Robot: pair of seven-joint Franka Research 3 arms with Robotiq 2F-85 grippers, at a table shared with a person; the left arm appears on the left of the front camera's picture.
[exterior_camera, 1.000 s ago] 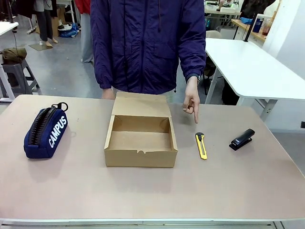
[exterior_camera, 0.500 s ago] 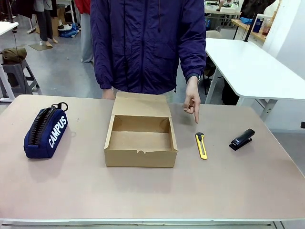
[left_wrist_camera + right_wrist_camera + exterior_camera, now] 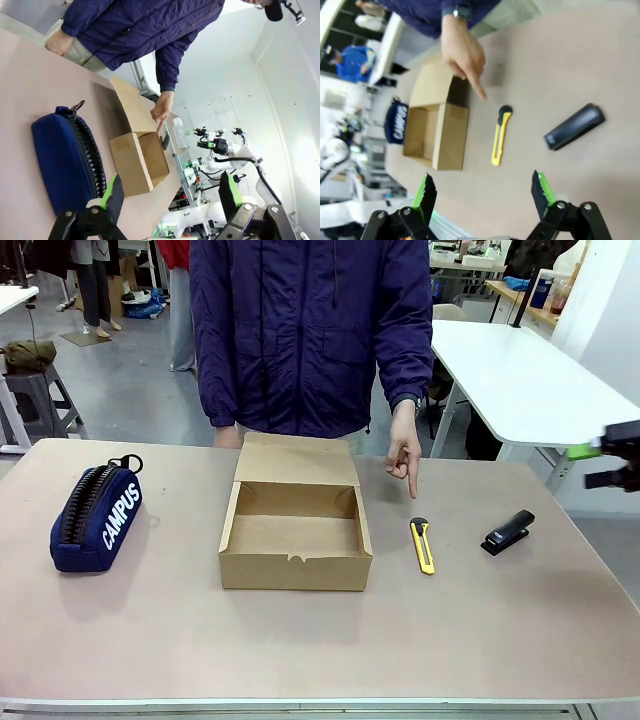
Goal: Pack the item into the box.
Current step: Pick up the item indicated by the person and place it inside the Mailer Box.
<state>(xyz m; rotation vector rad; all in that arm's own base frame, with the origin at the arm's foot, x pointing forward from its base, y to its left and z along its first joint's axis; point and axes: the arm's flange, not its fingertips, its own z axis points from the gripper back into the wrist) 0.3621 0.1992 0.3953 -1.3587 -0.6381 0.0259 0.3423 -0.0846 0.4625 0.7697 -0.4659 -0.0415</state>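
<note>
In the middle of the counter (image 3: 300,640): a shallow brown cardboard box (image 3: 295,575) stands open, its lid flap folded back toward the person and its bare floor showing.
Knife (image 3: 423,545): slim and yellow. It lies flat on the counter just right of the box, apart from it and outside it. It runs roughly along the box's right wall, black tip at the far end.
Person's hand (image 3: 403,455): hangs above the counter off the box's far right corner. The forefinger points down toward the knife's black tip without touching it.
Stapler (image 3: 508,531): small and black, right of the box and beyond the knife, apart from both.
Pencil case (image 3: 97,518): navy with "CAMPUS" in white, well to the left of the box, zip side up.
Right hand (image 3: 482,195): raised far to the right of the box, out past the stapler. Its fingers are spread wide with nothing between them, and its wrist view looks down on the knife, the stapler and the box.
Left hand (image 3: 170,192): off the box's left side, on the pencil case's side. Its fingers are spread wide and hold nothing.
Person: stands at the far side behind the box in a purple jacket.
</note>
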